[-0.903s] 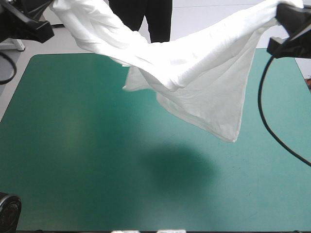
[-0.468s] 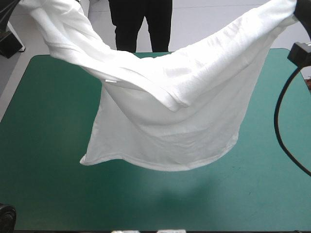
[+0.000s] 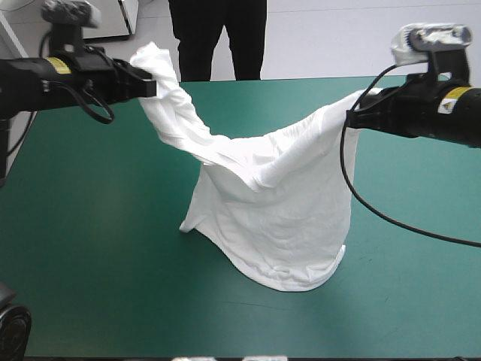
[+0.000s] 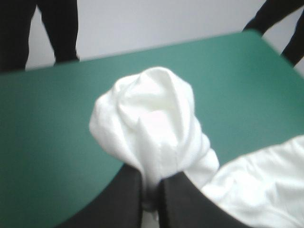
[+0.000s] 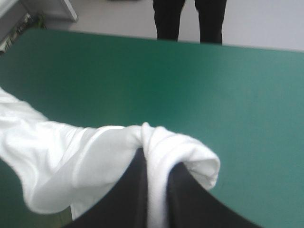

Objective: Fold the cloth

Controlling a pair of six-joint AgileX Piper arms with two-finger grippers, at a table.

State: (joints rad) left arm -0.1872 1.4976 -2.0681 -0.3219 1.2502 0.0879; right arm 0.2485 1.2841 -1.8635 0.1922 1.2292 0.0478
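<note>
T-shirt drapes mid-table; teal-green cover bare either side.

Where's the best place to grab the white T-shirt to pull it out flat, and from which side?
Probably the bottom hem of the T-shirt, low from the table's near edge. The left end effector and the right end effector already pinch its upper ends, so the body sags between them and the hem lies loose on the table.
</note>
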